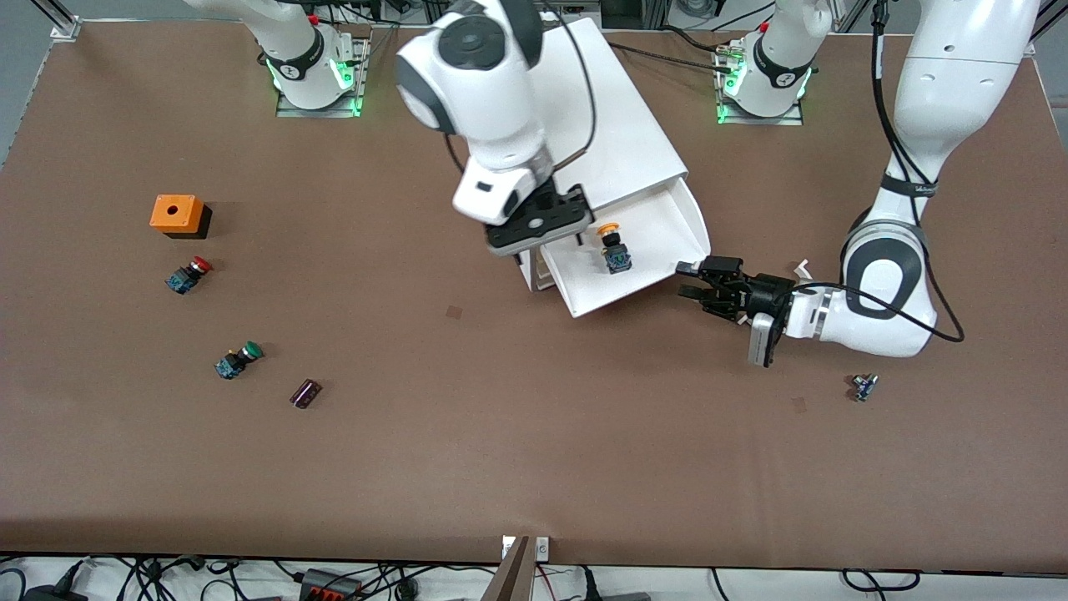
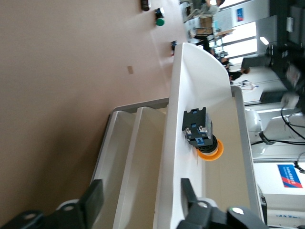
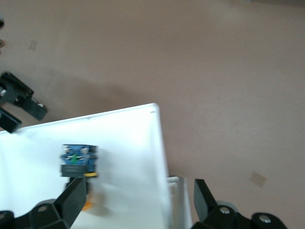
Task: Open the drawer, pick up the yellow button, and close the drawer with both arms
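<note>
The white cabinet (image 1: 609, 142) stands at the table's middle, between the arms' bases. Its top drawer (image 1: 634, 294) is pulled out toward the front camera. The button (image 1: 612, 250), yellow-orange cap on a black-and-blue body, lies on its side in the drawer (image 2: 190, 95). My left gripper (image 1: 687, 280) is open just off the drawer's corner at the left arm's end of the table. Its fingers (image 2: 93, 200) stand apart beside the drawer, touching nothing. My right gripper (image 1: 542, 225) hangs open over the drawer, close above the button (image 3: 78, 162), and holds nothing.
Toward the right arm's end lie an orange box (image 1: 177, 214), a red-capped button (image 1: 189, 275), a green-capped button (image 1: 238, 360) and a small dark part (image 1: 305, 393). A small part (image 1: 864, 386) lies near the left arm's wrist. The lower drawers (image 2: 128, 143) show below the open one.
</note>
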### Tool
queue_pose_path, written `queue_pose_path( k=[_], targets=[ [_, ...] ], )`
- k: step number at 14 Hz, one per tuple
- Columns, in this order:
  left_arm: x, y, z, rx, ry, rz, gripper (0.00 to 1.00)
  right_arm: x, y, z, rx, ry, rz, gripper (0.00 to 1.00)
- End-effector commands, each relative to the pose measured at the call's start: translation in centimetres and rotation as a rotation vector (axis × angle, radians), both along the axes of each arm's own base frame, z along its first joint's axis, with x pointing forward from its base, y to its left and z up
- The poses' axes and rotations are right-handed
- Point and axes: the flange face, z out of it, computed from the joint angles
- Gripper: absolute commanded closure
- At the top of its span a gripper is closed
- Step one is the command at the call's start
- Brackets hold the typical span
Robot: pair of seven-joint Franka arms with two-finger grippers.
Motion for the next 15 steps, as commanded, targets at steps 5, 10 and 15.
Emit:
queue_pose_path(
  k=[5, 10, 15],
  targets=[
    [0.7, 2.0, 11.1, 0.369, 0.054, -0.033, 0.00, -3.5, 8.4, -4.1, -0.036, -0.099, -0.001, 0.00],
    [2.7, 4.5, 18.0, 0.702, -0.010, -0.050, 0.00, -3.6, 9.1, -5.9, -0.040, -0.115, 0.015, 0.00],
    [3.6, 6.1, 23.0, 0.990, -0.091, -0.061, 0.00, -3.4, 9.2, -6.3, -0.033, -0.122, 0.016, 0.52]
  ],
)
